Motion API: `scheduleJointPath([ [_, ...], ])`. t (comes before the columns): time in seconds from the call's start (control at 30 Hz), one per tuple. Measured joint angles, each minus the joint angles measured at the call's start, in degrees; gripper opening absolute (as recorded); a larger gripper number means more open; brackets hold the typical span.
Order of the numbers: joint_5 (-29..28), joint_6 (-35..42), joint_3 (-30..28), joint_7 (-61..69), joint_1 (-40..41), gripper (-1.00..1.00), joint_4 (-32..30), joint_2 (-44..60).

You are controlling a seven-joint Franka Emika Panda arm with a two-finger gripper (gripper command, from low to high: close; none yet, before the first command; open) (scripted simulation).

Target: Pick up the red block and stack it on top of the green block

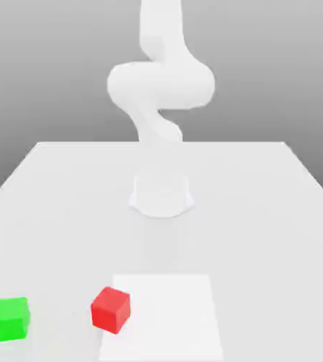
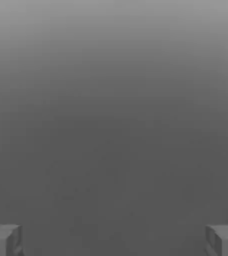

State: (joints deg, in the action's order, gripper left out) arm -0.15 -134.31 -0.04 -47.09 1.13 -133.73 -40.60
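red block (image 1: pixel 111 309) on the table (image 1: pixel 263 212) near front edge, green block (image 1: pixel 10 319) well apart toward the exterior view's left, both untouched. gripper (image 2: pixel 114 240) spread wide, nothing between fingers (image 2: pixel 3 240), facing blank grey

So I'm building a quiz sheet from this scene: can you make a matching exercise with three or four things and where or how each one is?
Things:
1. red block
2. green block
3. gripper
4. arm base

States or places:
A. nearest the exterior view's left edge of the table
B. open, nothing between the fingers
C. at the edge of the paler square patch
D. near the middle of the table, behind both blocks

Pairs: 1-C, 2-A, 3-B, 4-D
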Motion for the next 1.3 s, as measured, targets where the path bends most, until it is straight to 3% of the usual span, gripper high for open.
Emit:
scheduleJointPath([
  [0.7,0.50,-21.55,-2.88,-9.36,7.47,0.00,-16.48,43.98],
  [0.9,2.41,-31.22,-2.03,-8.51,8.20,0.00,-15.94,56.44],
  [0.93,2.59,-32.47,-1.84,-8.38,8.35,-1.00,-15.73,57.92],
  [1.13,2.53,-33.12,-1.69,-8.45,8.51,-1.00,-15.62,58.65],
  [1.3,1.42,-26.62,-2.27,-9.26,8.16,-1.00,-16.77,51.01],
])
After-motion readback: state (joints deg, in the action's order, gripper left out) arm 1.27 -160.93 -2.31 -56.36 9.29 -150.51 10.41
